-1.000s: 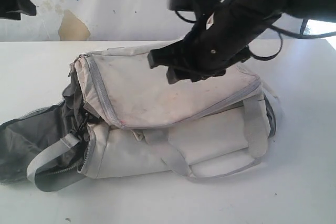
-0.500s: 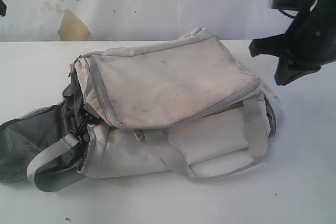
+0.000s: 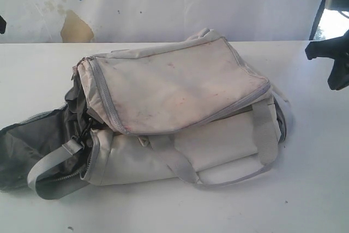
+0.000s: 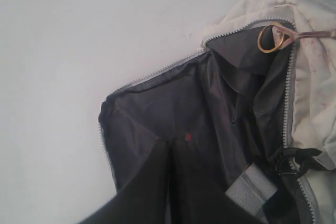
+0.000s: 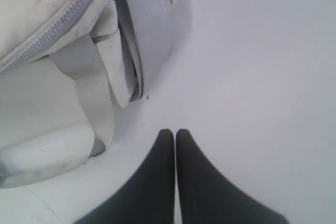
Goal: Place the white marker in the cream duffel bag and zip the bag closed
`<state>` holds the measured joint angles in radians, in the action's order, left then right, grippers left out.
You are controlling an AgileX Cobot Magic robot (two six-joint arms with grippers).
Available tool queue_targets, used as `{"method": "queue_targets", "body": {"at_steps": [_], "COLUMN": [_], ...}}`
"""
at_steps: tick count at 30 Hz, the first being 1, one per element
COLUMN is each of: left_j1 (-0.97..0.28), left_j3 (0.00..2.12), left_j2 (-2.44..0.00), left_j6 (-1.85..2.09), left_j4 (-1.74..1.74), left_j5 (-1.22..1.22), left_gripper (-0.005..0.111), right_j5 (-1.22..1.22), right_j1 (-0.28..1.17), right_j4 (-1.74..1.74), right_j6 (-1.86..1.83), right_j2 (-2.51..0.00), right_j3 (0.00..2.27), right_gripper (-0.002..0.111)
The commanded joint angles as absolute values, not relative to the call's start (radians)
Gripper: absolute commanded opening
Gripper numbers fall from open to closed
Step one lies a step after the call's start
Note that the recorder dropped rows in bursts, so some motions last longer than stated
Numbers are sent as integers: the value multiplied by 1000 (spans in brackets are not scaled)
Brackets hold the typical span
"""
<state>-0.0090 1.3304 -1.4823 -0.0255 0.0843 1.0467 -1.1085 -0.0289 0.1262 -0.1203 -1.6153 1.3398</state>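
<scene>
The large soft cream duffel bag (image 3: 180, 85) lies on its side on the white table (image 3: 305, 189), in the same spot and shape as a second ago. Its left end is unzipped, and the flap is folded out flat with the dark grey lining (image 4: 173, 103) showing.

The arms have changed. A second ago the right arm stretched across the top of the bag. Now it is drawn back to the right edge of the exterior view, clear of the bag. The right gripper (image 5: 175, 135) hangs over bare table just beside the bag's strapped end, with its black fingers pressed together and holding nothing.

The left gripper (image 4: 169, 148) was at the top left corner and has almost left the exterior view. It is above the open flap, fingers likewise pressed together and empty.

The slim white marker shows in no view.
</scene>
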Motion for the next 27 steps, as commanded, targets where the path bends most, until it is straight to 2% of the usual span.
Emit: {"method": "queue_targets", "body": {"at_steps": [1,12,27], "left_j1": [-12,-12,-12], "left_j3": [1322,1276,1205], "left_j2": [-1434,-1284,-884], "left_j6": [-19,-30,-26], "left_j4": [90,21,-38], "left_j5": [1012,1006,992], "left_gripper": [0,0,0], "right_j5": [-1105,-1114,-1123], "right_j1": [-36,-36,-36], "right_j4": [130,46,44], "right_j6": [-135,-166,-225], "right_j2": [-1607,-1501,-1034], "right_j3": [1327,1324,1324], "right_gripper": [0,0,0]}}
